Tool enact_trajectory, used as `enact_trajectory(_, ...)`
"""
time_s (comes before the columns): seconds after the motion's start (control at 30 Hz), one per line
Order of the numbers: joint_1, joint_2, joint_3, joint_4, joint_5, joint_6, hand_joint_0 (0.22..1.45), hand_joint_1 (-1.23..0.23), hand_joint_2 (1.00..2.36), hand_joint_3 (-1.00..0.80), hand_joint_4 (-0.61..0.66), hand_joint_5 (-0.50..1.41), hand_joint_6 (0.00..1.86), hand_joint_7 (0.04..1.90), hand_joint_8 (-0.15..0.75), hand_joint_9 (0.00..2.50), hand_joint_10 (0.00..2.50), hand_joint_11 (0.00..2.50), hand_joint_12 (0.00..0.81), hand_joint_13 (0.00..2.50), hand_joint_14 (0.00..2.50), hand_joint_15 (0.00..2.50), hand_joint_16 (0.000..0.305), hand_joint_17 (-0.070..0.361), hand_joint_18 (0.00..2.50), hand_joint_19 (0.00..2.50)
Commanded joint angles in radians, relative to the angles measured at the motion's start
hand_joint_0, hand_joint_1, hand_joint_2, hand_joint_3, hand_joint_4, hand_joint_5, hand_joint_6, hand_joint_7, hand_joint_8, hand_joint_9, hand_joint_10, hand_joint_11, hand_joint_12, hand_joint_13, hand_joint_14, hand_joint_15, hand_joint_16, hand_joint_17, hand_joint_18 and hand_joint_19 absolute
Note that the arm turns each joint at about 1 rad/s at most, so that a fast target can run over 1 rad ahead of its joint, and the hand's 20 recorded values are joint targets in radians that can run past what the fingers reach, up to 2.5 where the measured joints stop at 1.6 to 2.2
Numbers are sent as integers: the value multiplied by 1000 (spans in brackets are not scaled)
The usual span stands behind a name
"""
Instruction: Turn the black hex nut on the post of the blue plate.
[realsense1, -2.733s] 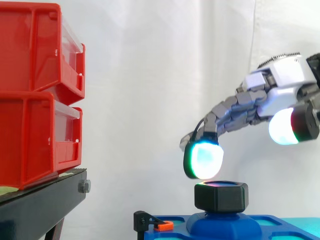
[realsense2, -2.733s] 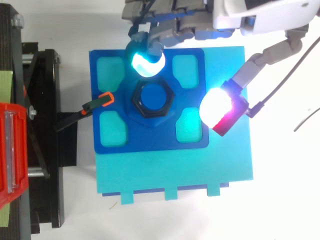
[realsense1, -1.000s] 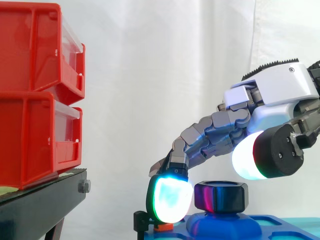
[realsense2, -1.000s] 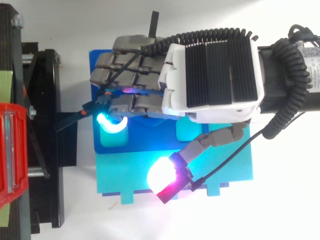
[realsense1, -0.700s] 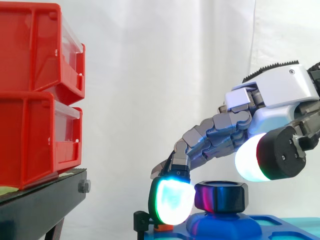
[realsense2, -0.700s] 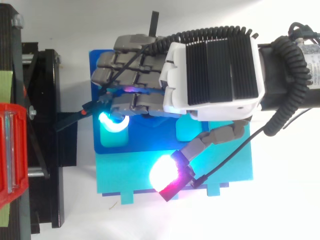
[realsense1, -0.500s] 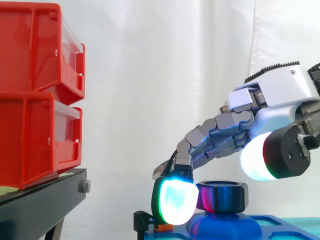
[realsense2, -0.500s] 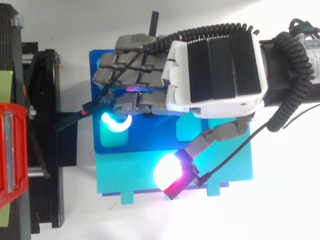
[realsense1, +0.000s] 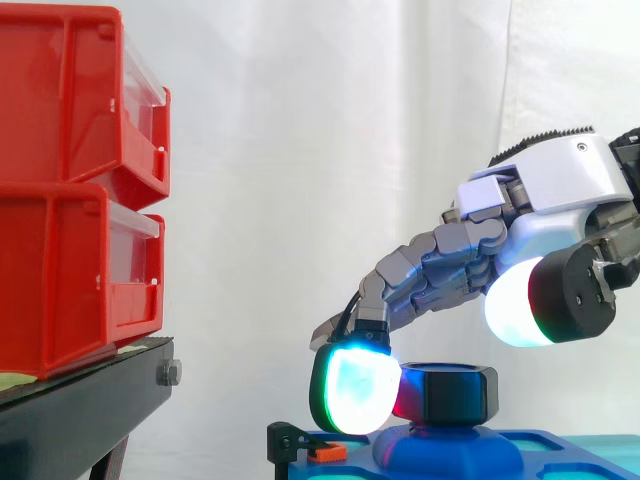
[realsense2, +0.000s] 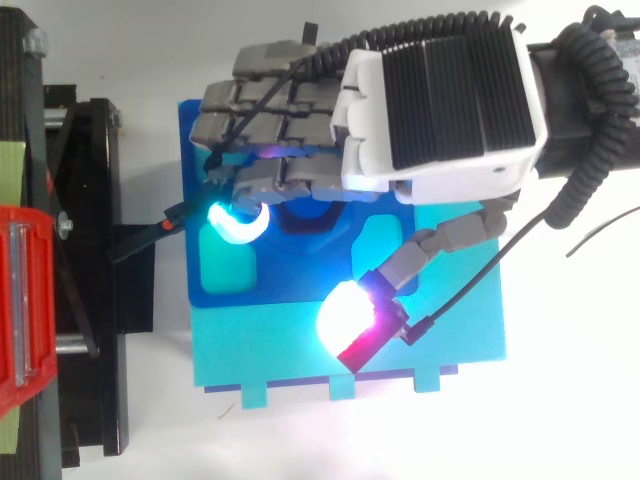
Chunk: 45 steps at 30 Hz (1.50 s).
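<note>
The black hex nut (realsense1: 455, 392) sits on the round post of the blue plate (realsense2: 290, 282). My hand (realsense1: 560, 185) reaches in from the right and arches over the nut. In the top view the hand (realsense2: 440, 110) covers the nut from above. One glowing cyan fingertip (realsense1: 355, 390) hangs at the nut's left face, touching or nearly touching it. The thumb pad (realsense2: 345, 315), glowing white and red, is held away over the plate's front edge, clear of the nut. Nothing is pinched between thumb and fingers.
Two stacked red bins (realsense1: 70, 190) stand on a black stand (realsense1: 80, 420) at the left. A black clamp with an orange tip (realsense2: 170, 220) reaches from the stand to the plate's left edge. The plate rests on a cyan base (realsense2: 270, 350).
The hand has swung from behind the plate to over the nut. In the last second it moved back a little, and its cyan fingertip drew in to the nut's left face.
</note>
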Motion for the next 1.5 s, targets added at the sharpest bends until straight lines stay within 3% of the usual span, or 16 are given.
enact_trajectory(0.0,-9,0,1,5,-16,0,405,-357,1000,-500,221,-206,502,778,255,219,0,0,396,69,3,92,62,140,0,271)
enact_trajectory(0.73,-59,0,5,14,-103,-20,407,-366,1000,-500,220,-205,502,777,253,222,0,0,394,70,3,85,61,138,0,275)
enact_trajectory(1.07,-68,0,5,27,-118,-25,408,-367,1000,-500,218,-205,502,776,253,223,0,0,394,71,3,89,61,137,0,284)
enact_trajectory(1.47,-87,0,5,27,-160,-25,410,-374,1000,-500,221,-205,502,778,251,220,2,0,391,70,3,89,60,135,0,282)
